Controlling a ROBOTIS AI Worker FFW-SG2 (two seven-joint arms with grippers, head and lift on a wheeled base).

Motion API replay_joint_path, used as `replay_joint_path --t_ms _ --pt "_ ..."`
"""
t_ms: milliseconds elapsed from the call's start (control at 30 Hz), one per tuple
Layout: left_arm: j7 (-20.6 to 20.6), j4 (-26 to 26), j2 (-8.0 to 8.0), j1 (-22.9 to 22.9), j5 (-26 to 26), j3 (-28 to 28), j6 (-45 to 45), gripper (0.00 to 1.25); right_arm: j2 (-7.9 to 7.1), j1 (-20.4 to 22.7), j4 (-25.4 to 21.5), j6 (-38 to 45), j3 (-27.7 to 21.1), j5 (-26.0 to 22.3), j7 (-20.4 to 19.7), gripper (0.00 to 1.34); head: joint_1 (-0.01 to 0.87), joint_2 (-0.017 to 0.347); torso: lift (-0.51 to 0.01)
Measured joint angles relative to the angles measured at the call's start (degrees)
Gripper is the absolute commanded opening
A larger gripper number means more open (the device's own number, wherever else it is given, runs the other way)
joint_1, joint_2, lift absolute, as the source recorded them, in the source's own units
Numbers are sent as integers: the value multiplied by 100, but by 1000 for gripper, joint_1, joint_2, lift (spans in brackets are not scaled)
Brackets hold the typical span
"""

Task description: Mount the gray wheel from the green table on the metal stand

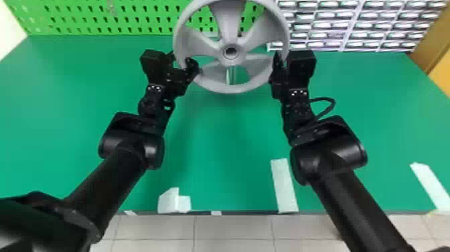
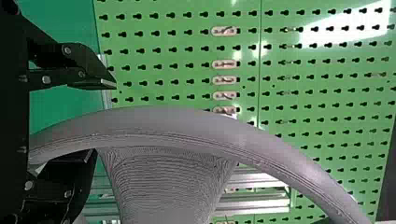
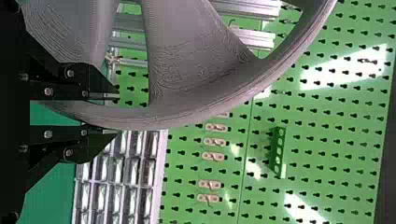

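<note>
Much looks done: with our right hand point(image 3: 116, 114) pinching its rim, left hand point(image 2: 105, 119) agape around it, we have the spoked gray wheel point(image 1: 229, 26) near the silvery metal stand point(image 2: 261, 205), seating apparently unfinished.

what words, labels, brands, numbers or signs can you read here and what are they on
No text can be read.
Gray wheel: none seen.
Green pegboard: none seen.
Pale plates on the pegboard: dark marks, too small to make out.
Drawer rack: any print is too small to read.
White tape strips: none seen.
</note>
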Motion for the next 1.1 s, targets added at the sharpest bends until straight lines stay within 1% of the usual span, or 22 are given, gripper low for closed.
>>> replay_joint_path --t_ms 300,567,1100 --pt "0 -26 0 10 -18 68 148 499 0 -50 -12 306 35 1 0 250 867 52 -100" --pt "0 -28 1 -10 -62 134 191 509 11 -122 32 376 60 28 0 250 867 52 -100" --pt "0 -27 -5 -61 -150 167 203 606 18 -152 66 383 48 45 0 250 867 52 -100"
